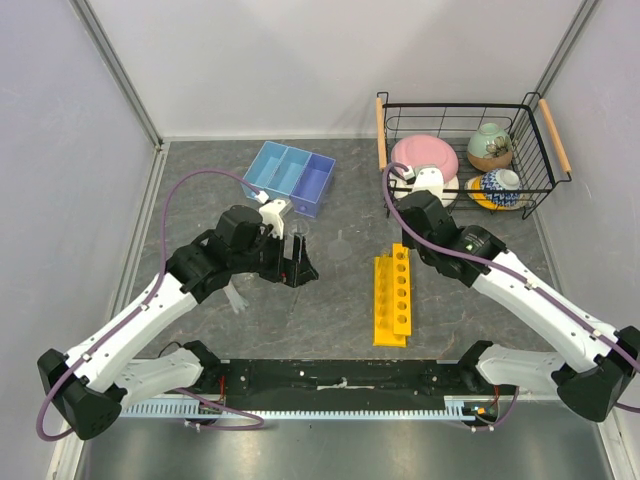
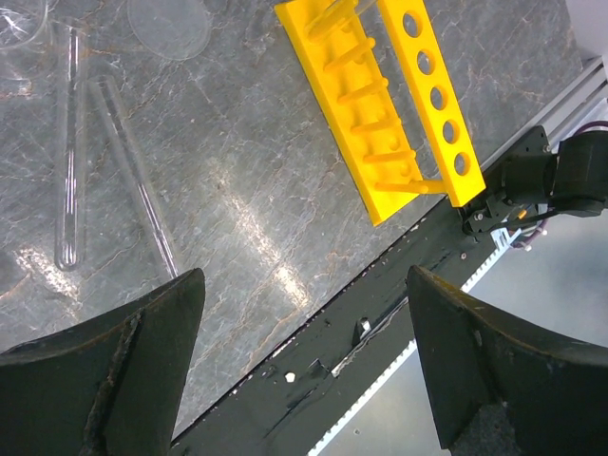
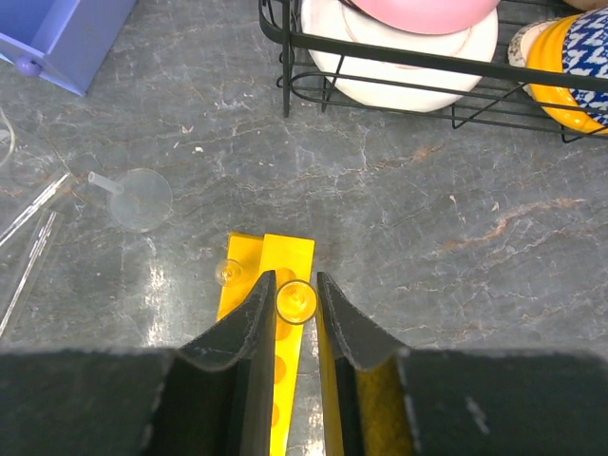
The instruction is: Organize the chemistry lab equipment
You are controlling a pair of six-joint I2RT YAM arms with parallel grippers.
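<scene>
The yellow rack (image 1: 392,295) lies on the table in front of the right arm. My right gripper (image 3: 295,285) hangs over the rack's far end (image 3: 285,256), shut on a clear test tube (image 3: 295,302) seen end-on and upright. A second tube (image 3: 228,273) stands in the rack's other row. My left gripper (image 2: 304,285) is open and empty above the middle of the table. Two test tubes (image 2: 66,142) lie flat on the table near it, with the clear funnel (image 2: 169,24) and beaker (image 2: 19,28) farther off. The blue tray (image 1: 290,177) stands at the back. The cream lump is on the black rail.
The black wire basket (image 1: 465,150) with the pink plate (image 1: 425,155) and ceramic bowls stands at the back right, close behind the right gripper. The black mounting rail (image 1: 340,380) runs along the near edge. Grey walls close in both sides.
</scene>
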